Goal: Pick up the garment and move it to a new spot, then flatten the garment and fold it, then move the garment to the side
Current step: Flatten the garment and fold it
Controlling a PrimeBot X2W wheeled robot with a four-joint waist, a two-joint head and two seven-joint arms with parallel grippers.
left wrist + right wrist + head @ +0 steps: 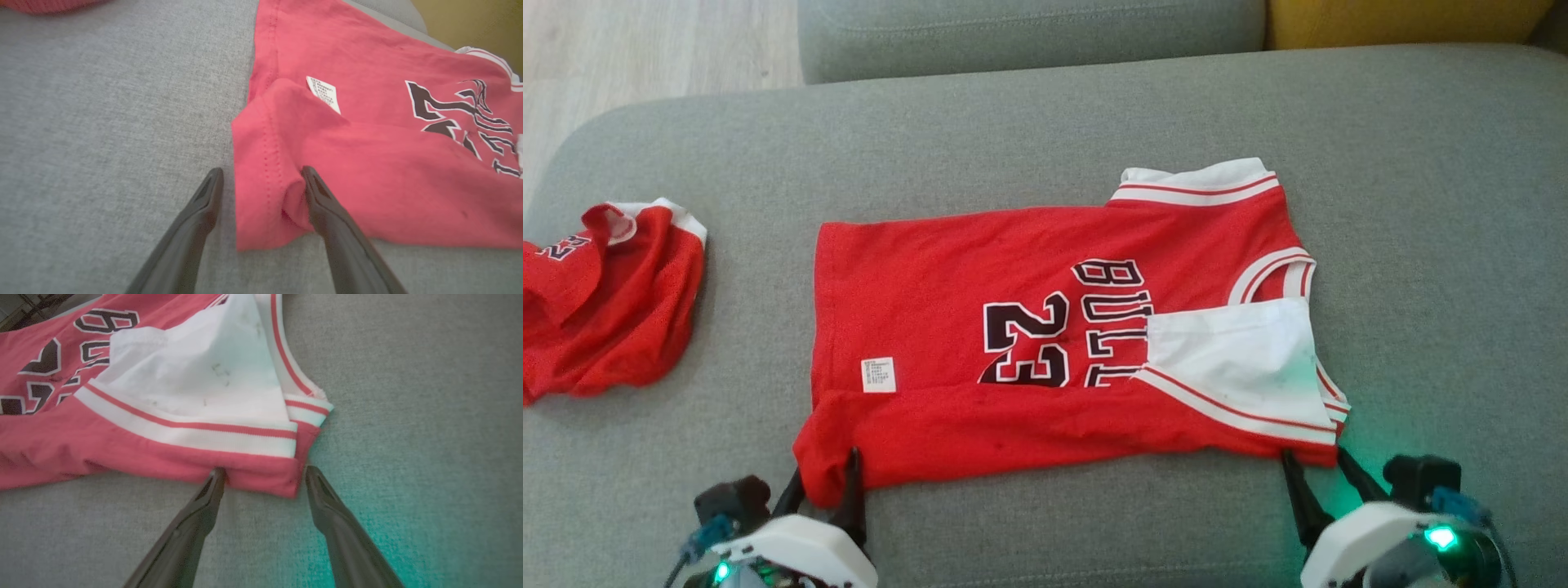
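Red basketball jersey (1013,269) lies mostly flat across the middle of the grey sofa seat (1045,122), neck end on the right, bottom hem on the left. Black "23" and "BULLS" lettering with white outline, reading sideways. White trim with red stripes at armholes and neck. Near long edge is folded over onto the front; at the neck end a white inside panel (1241,359) shows, lightly stained. Small white care label (878,375) sits near the hem. Fabric slightly rumpled at the near hem corner.

Left gripper (827,465) is at the jersey's near hem corner, jaws spread wide, straddling the corner: one finger on bare cushion, the other against the cloth fold. Right gripper (1313,454) is at the jersey's near neck-end corner, jaws spread too, nothing pinched; one tip looks to be touching the red edge, hard to tell.

Second crumpled red garment (613,318) lies well apart, beyond the jersey's hem end.
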